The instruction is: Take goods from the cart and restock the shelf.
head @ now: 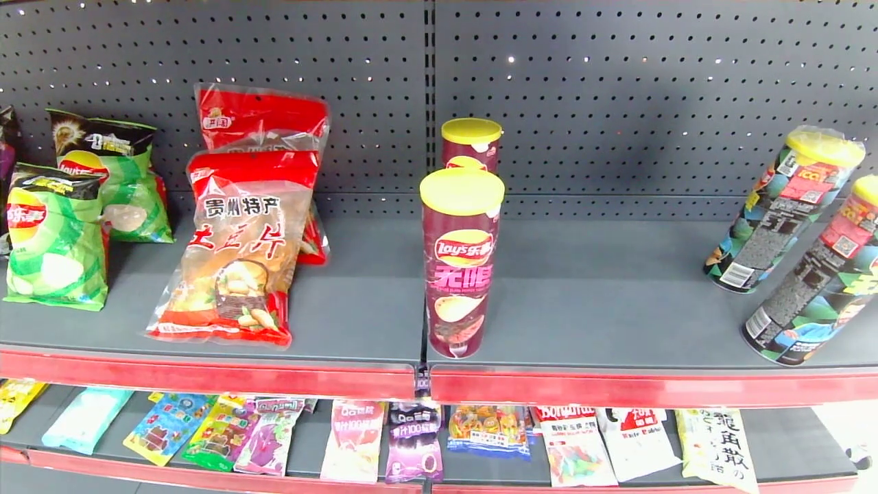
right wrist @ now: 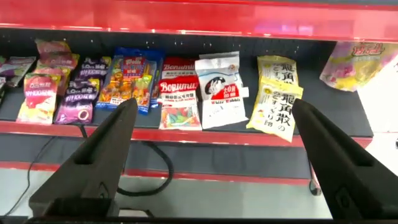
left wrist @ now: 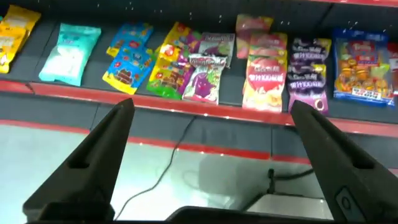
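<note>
Shelf (head: 603, 302) has bare room right of the maroon canister (head: 458, 267), which stands at the near edge. My left pincer (left wrist: 212, 106) and right pincer (right wrist: 214, 102) are spread, empty. An arm swinging goods in could knock that canister off.

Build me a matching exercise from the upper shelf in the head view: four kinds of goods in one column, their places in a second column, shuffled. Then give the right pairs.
Goods on the upper shelf:
1. green chip bags
2. red snack bags
3. maroon cans
4. patterned cans

Places:
A. right end
B. at the middle seam, one behind the other
C. left end
D. left half, next to the green bags

Pairs: 1-C, 2-D, 3-B, 4-A.
</note>
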{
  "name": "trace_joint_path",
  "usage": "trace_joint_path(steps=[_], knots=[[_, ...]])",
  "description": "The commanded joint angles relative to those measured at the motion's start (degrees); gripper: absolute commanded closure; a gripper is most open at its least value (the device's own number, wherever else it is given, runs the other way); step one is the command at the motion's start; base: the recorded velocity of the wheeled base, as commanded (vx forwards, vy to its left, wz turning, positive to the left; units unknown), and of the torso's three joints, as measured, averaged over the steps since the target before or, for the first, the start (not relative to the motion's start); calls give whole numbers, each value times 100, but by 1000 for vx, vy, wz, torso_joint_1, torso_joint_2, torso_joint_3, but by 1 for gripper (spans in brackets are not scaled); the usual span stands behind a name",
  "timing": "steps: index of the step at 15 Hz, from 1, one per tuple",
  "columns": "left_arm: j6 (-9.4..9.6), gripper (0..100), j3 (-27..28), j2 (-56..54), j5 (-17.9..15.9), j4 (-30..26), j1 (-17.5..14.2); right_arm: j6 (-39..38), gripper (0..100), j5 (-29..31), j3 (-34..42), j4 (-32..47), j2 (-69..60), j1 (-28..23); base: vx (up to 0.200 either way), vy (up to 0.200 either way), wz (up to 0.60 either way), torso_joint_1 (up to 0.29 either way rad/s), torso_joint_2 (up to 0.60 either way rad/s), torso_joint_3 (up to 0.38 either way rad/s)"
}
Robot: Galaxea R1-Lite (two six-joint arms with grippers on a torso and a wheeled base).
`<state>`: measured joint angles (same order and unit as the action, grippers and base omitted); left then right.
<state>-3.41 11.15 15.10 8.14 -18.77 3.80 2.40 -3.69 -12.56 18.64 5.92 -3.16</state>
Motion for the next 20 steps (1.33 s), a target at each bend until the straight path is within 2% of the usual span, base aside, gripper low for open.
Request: trace_joint_path(steps=[1, 2, 3, 4, 5, 6, 7, 8, 9, 12, 13, 14, 17, 20], knots=[[-1, 0, -105, -886, -234, 23, 33, -3, 0, 79, 816, -1126, -144, 26, 0, 0, 0, 0, 0, 0], [-1, 0, -201, -1036, -445, 207, 42, -56, 0, 185, 1256, -2110, -144, 26, 0, 0, 0, 0, 0, 0], [34, 0, -509, -1027, -454, 1007, 42, -64, 0, 387, 1256, -1785, -144, 34, 0, 0, 0, 0, 0, 0], [210, 0, -1107, -1027, -463, 2159, 33, -161, 0, 475, 1256, -1864, -144, 34, 0, 0, 0, 0, 0, 0], [412, 0, -1115, -1018, -507, 2220, 33, -179, 0, 448, 1256, -1873, -144, 43, 0, 0, 0, 0, 0, 0], [412, 0, -1089, -1018, -533, 2053, 33, -170, 0, 343, 1256, -1873, -197, 140, 0, 0, 0, 0, 0, 0], [201, 0, -1107, -1018, -454, 2097, 33, -196, 0, 229, 1256, -1873, -461, 395, 0, 0, 0, 0, 0, 0], [-28, 0, -1107, -1080, -313, 1992, -73, -187, 0, 194, 1256, -1873, -540, 342, 0, 0, 0, 0, 0, 0], [-28, 0, -1089, -1299, -287, 1904, -336, -196, 0, 194, 1256, -1873, -575, 333, 0, 0, 0, 0, 0, 0], [-37, 0, -1107, -1510, -305, 1904, -398, -187, 0, 457, 1256, -1873, -575, 325, 0, 0, 0, 0, 0, 0], [139, 0, -1107, -1510, -384, 1904, -398, -179, 0, 484, 1256, -1864, -575, 333, 0, 0, 0, 0, 0, 0], [227, 0, -1107, -1510, -507, 1877, -398, -170, 0, 475, 1256, -1873, -575, 325, 0, 0, 0, 0, 0, 0], [350, 0, -1107, -1510, -551, 1869, -398, -196, 0, 457, 1256, -1873, -584, 325, 0, 0, 0, 0, 0, 0], [359, 0, -1107, -1510, -568, 1869, -398, -179, 0, 457, 1256, -1873, -584, 325, 0, 0, 0, 0, 0, 0]])
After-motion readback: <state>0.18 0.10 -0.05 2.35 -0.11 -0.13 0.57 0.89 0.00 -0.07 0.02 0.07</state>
